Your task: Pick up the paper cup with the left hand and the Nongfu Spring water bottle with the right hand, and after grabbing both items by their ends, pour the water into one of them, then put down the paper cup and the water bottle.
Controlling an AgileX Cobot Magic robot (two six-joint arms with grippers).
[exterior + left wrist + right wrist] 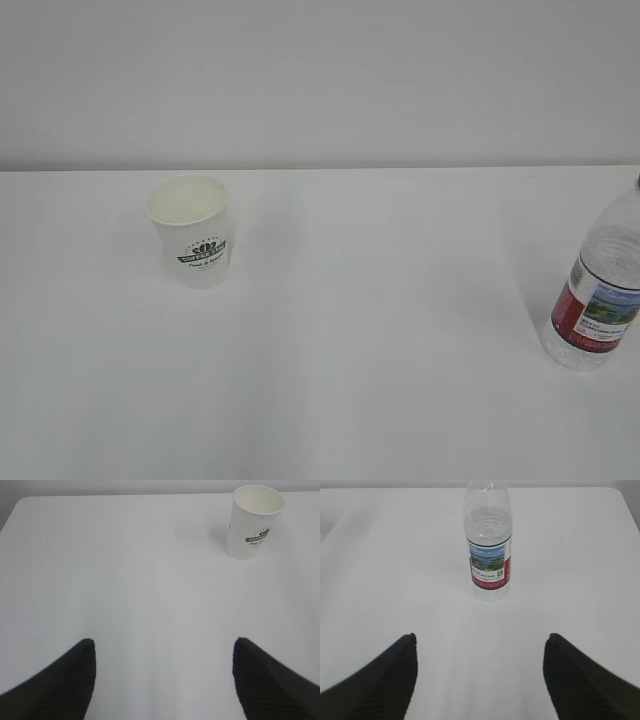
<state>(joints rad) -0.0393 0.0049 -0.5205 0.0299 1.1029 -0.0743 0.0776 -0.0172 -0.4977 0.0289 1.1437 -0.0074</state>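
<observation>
paper cup (pixel 191 231) upright toward the desk's (pixel 380 330) left, Nongfu Spring water bottle (pixel 598 300) at the right edge, top cropped so probably uncapped; left end effector (pixel 164 652) and right end effector (pixel 480 647) both spread wide, holding nothing

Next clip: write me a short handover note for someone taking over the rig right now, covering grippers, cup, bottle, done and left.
Left gripper: open, empty, over bare table, short of the paper cup.
Right gripper: open, empty, facing the water bottle, not touching it.
Cup: upright on the table, left of centre in the exterior view, looks empty.
Bottle: upright at the right edge of that view, its top cut off.
Done: nothing grasped or poured yet.
Left: grasp cup with the left gripper and bottle with the right, pour, set both down.
</observation>
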